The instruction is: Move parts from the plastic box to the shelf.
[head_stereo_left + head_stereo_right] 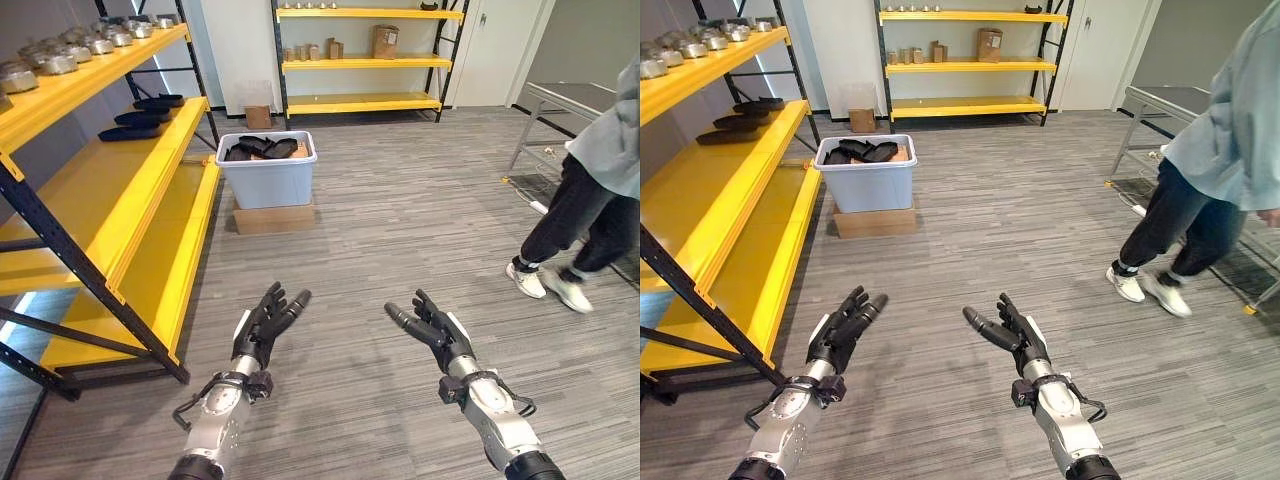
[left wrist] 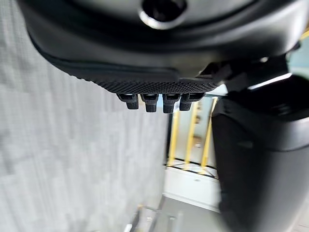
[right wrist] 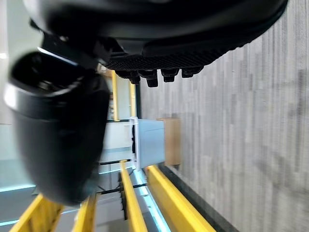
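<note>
A pale grey-blue plastic box (image 1: 266, 176) stands on a cardboard box on the floor, well ahead of me beside the yellow shelf (image 1: 110, 200). Several black parts (image 1: 262, 148) lie inside it. More black parts (image 1: 140, 118) rest on the shelf's middle level. My left hand (image 1: 262, 325) and right hand (image 1: 432, 325) hover high over the floor, far short of the box, both open and holding nothing. The box (image 3: 149, 143) also appears past the right hand's fingers (image 3: 155, 77).
Metal parts (image 1: 60, 55) line the shelf's top level. A second yellow shelf (image 1: 360, 60) with boxes stands at the back wall. A person (image 1: 590, 190) walks at the right, near a metal table (image 1: 560, 100). Grey plank floor lies between me and the box.
</note>
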